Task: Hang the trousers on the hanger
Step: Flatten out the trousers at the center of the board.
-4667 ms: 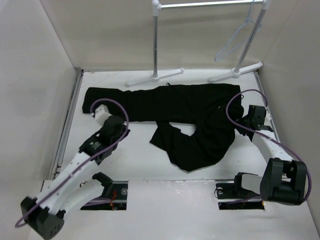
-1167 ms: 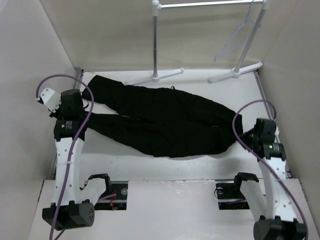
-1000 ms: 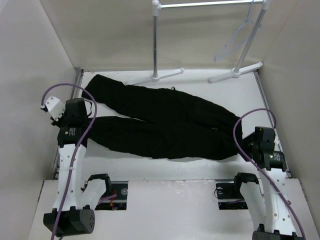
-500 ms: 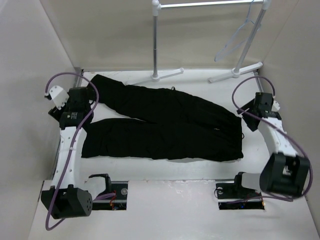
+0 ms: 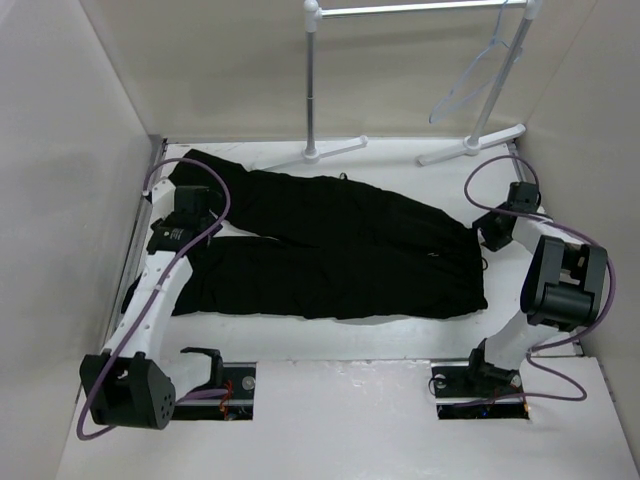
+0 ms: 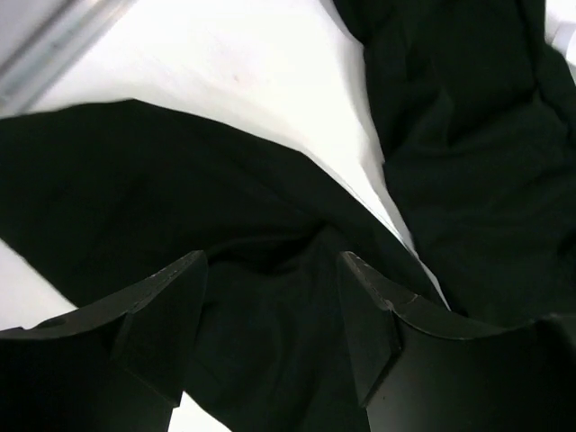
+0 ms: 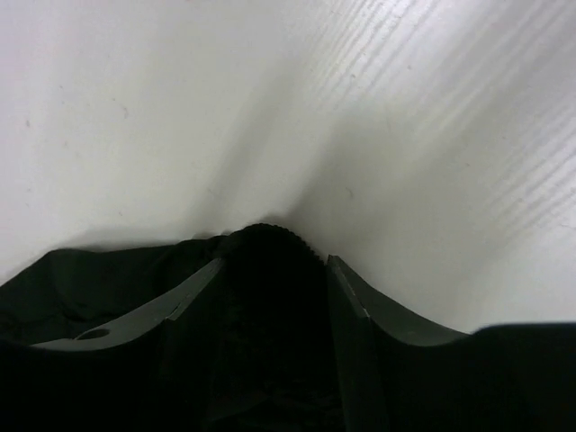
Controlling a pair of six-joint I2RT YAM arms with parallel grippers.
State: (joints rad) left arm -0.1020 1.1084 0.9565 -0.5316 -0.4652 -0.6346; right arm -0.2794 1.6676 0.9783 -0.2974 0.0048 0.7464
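Note:
The black trousers point(image 5: 330, 250) lie flat across the table, legs to the left and waist to the right. My left gripper point(image 5: 192, 210) hovers over the leg ends. In the left wrist view it point(image 6: 272, 263) is open, with black cloth point(image 6: 180, 198) under the fingers and nothing held. My right gripper point(image 5: 495, 230) is at the far right corner of the waist. In the right wrist view it point(image 7: 274, 262) has a ribbed hump of waistband point(image 7: 264, 236) filling the gap between the fingers. The pale hanger point(image 5: 470, 85) hangs from the rack at the back right.
The white clothes rack point(image 5: 312, 80) stands at the back, its feet point(image 5: 310, 155) on the table just behind the trousers. Side walls close in on left and right. A metal rail point(image 6: 54, 49) runs along the table's left edge.
The trousers have been drawn out flat. My left gripper let go of a leg end and moved back and to the right. My right arm swung back to the waist's far corner.

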